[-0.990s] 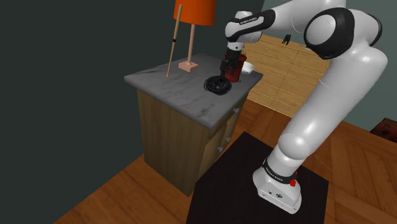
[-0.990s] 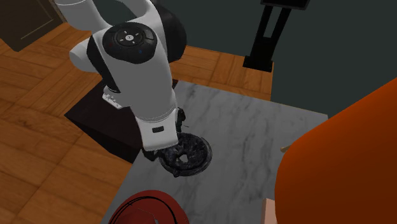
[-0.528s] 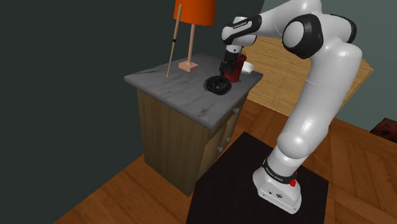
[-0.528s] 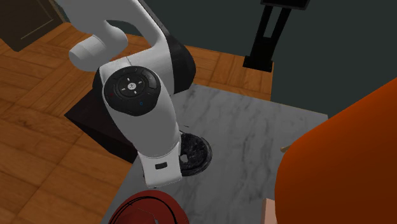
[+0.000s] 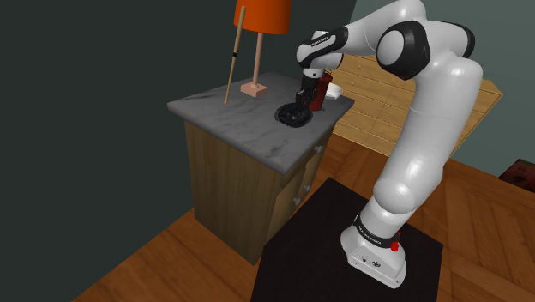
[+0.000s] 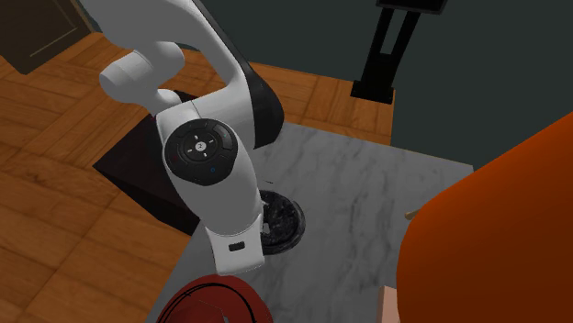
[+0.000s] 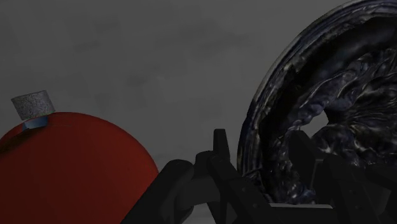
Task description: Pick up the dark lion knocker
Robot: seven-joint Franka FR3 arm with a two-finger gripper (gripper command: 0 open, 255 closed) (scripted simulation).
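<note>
CHANGE: gripper (image 7: 264, 156) has dropped to the knocker (image 7: 318, 108) | PINCER: fingers apart, straddling its rim; no clasp yet | KNOCKER: flat on cabinet top (image 5: 231, 120), near stand-side edge, beside red object (image 7: 70, 165) | MEANS: positioned; closing looks next

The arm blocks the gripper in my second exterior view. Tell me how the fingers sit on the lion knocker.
Observer: Wrist view: the gripper is open, straddling the dark lion knocker's rim, one finger outside, one over its sculpted centre.
Operator: Give me its height.
Observer: Shoulder view: the gripper is low, fingertips down at the knocker, which lies flat on the marble-topped cabinet.
Operator: Report anything crowding it.
Observer: A red rounded object with a small grey cap sits close beside the outer finger.
</note>
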